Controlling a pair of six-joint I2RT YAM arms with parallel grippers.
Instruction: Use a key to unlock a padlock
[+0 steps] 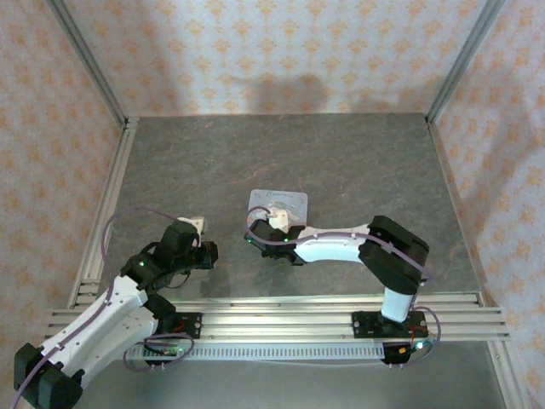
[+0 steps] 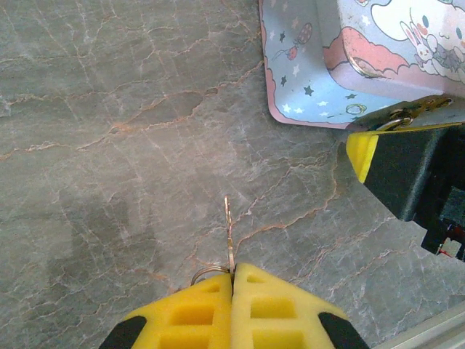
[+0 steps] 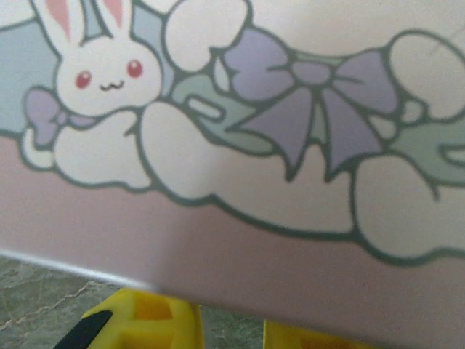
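My left gripper (image 1: 208, 254) (image 2: 232, 270) is shut on the key (image 2: 229, 231). Its thin pale blade sticks straight out from between the yellow fingers (image 2: 283, 313), and its ring (image 2: 205, 274) shows beside them, above the grey table. The pale-blue cartoon tin (image 1: 278, 203) (image 2: 309, 80) (image 3: 240, 123) lies ahead to the right. My right gripper (image 1: 273, 219) (image 3: 231, 325) is pressed against the tin's near edge. Its two yellow fingers (image 3: 138, 320) stand a little apart and the tin hides their tips. A small brassy metal piece (image 2: 404, 116) sits between the tin and that gripper's finger (image 2: 361, 154). The padlock's dark-blue body is hidden.
The grey marbled table (image 1: 341, 162) is walled by patterned panels and aluminium posts. An aluminium rail (image 1: 281, 317) carrying both arm bases runs along the near edge.
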